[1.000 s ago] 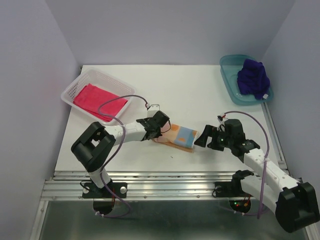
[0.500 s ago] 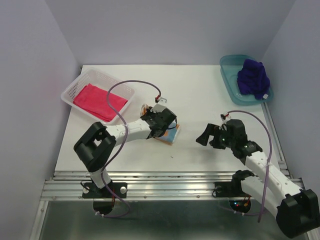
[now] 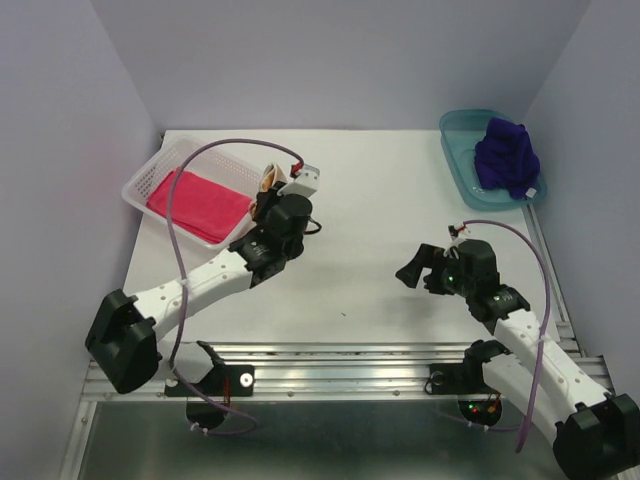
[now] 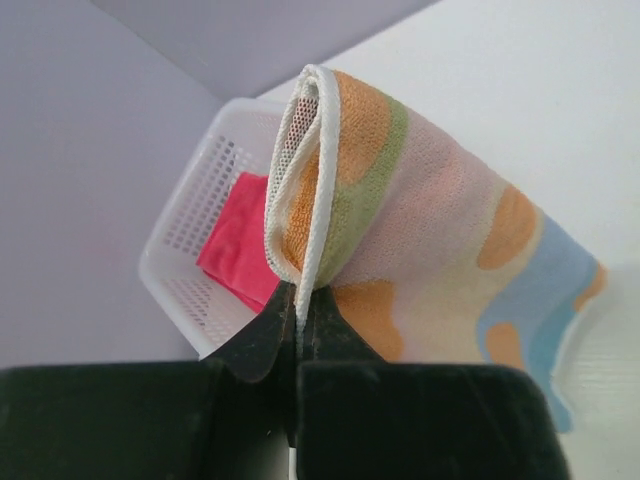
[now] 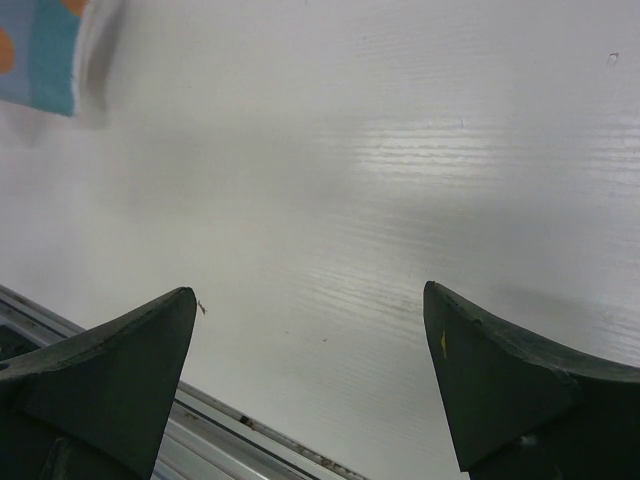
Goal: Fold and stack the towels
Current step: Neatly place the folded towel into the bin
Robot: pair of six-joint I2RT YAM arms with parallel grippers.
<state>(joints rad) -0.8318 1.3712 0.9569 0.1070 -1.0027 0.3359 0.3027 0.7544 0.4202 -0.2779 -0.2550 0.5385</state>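
Note:
My left gripper (image 3: 274, 197) is shut on the folded orange polka-dot towel (image 3: 268, 180) and holds it in the air just right of the white basket (image 3: 150, 172). In the left wrist view the jaws (image 4: 298, 302) pinch the towel's (image 4: 420, 230) white hemmed edge, and the towel stands up from them. The pink-red towel (image 3: 197, 203) lies folded in the basket; it also shows in the left wrist view (image 4: 238, 252). The purple-blue towel (image 3: 506, 155) lies bunched in the teal tray (image 3: 456, 160). My right gripper (image 3: 411, 272) is open and empty low over the table (image 5: 310, 340).
The basket stands at the back left and the teal tray at the back right corner. A corner of the polka-dot towel (image 5: 40, 50) shows at the top left of the right wrist view. The table's metal front rail (image 3: 330, 355) runs along the near edge.
My left gripper has lifted the polka-dot towel off the table's middle and carried it back and left towards the basket. My right gripper stayed open and moved only slightly.

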